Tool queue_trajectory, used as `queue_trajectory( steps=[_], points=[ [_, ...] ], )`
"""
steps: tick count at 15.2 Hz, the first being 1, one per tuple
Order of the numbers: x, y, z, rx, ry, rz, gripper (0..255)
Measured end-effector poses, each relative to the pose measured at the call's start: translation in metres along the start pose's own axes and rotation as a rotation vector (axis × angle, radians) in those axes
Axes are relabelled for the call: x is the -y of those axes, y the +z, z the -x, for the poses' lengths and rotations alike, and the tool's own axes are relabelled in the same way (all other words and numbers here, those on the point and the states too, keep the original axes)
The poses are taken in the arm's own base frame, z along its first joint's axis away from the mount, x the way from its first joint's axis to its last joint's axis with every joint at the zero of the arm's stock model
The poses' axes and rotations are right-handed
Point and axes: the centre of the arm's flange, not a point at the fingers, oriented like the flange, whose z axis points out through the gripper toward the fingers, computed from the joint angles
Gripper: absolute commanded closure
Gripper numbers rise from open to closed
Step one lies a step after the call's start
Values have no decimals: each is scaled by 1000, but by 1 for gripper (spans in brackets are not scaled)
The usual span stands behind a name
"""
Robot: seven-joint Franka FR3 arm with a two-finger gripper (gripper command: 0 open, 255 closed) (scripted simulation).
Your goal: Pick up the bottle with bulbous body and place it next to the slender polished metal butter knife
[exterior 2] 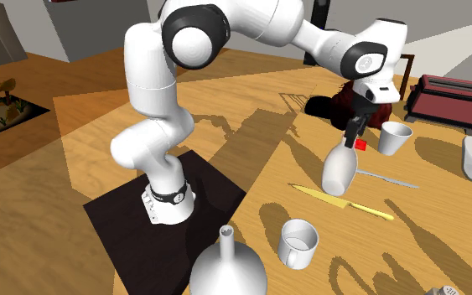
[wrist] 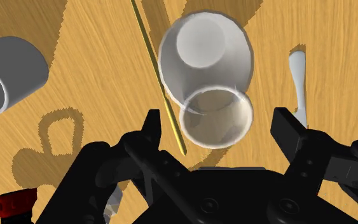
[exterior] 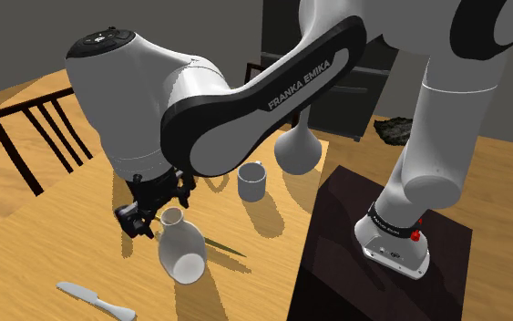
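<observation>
You are working over a wooden table (exterior: 26,264), with a dark chair (exterior: 40,137) at the shoulder view's left and the black stand (exterior: 336,264) at its lower right. In that view the white bottle (exterior: 179,251) with the bulbous body sits on the table below the arm, its neck just beside the gripper (exterior: 143,219). The pale butter knife (exterior: 95,299) lies near it, toward the lower left. A thin yellow knife (exterior: 222,244) lies on the bottle's other side. A grey mug (exterior: 252,182) and a round flask (exterior: 298,150) stand farther back.

In the second exterior view you see the gripper right above the bottle's neck. The bottle stands between the yellow knife and the butter knife, close to both. A cup (exterior 2: 395,138) and a red toaster (exterior 2: 448,96) sit beyond them.

In the wrist view the hand is released. Its two fingers (wrist: 153,130) stand apart on either side of the bottle's mouth, with the yellow knife showing in the left gap and bare table in the right one, so nothing is clasped. The butter knife lies just past one finger.
</observation>
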Motion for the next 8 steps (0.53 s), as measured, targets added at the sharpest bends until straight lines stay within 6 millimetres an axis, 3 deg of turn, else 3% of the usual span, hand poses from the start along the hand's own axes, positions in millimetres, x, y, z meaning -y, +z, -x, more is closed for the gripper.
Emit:
queue_trajectory(
  steps=[3, 8],
  points=[
    [0, 0, 0, 0, 0, 0, 0],
    [-2, -46, 0, -1, 0, -1, 0]
  ],
)
